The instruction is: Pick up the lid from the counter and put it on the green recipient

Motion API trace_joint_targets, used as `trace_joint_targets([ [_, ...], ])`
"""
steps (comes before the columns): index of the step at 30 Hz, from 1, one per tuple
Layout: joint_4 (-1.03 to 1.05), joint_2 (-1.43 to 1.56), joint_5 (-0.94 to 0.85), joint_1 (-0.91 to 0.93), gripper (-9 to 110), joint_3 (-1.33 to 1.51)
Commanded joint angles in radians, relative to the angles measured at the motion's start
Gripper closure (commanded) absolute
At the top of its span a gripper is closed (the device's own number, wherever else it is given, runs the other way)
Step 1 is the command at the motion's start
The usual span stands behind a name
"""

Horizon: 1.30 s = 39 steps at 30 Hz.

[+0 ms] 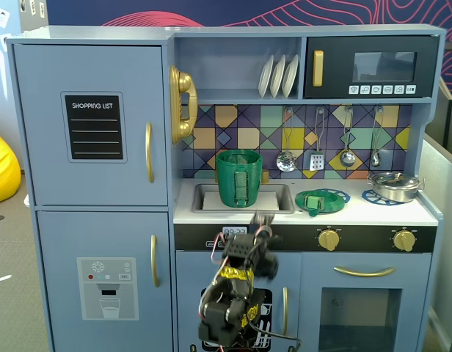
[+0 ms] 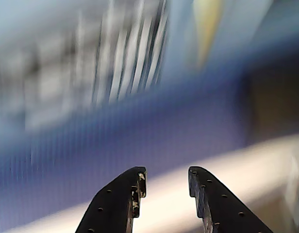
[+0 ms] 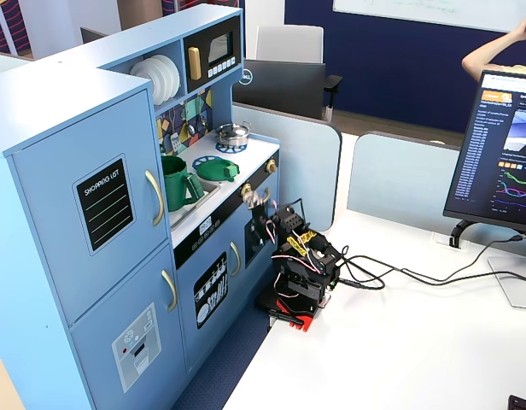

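Gripper (image 2: pixel 165 182) jaws stand partly open and empty, below the counter (image 1: pixel 270 214) edge. Farther back, we find the lid (image 1: pixel 315 201) flat on the counter, right of the green recipient (image 1: pixel 238 177) in the sink. We judge it light, stiff and slick; grasp its raised handle.
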Motion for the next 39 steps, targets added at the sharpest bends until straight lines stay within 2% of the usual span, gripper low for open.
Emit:
trace_joint_targets([
  [1, -0.221, -0.101, -0.051, 0.129, 84, -0.235],
  [4, -0.451, -0.152, -0.020, 0.199, 69, -0.252],
  [7, -0.750, -0.201, -0.005, 0.261, 61, -0.184],
  [9, -0.910, -0.244, -0.011, 0.279, 59, -0.146],
  [16, -1.186, -0.428, -0.021, 0.311, 58, -0.120],
  [21, -1.258, -0.558, 0.002, 0.314, 59, -0.189],
  [39, -1.312, -0.900, 0.005, 0.225, 67, -0.480],
])
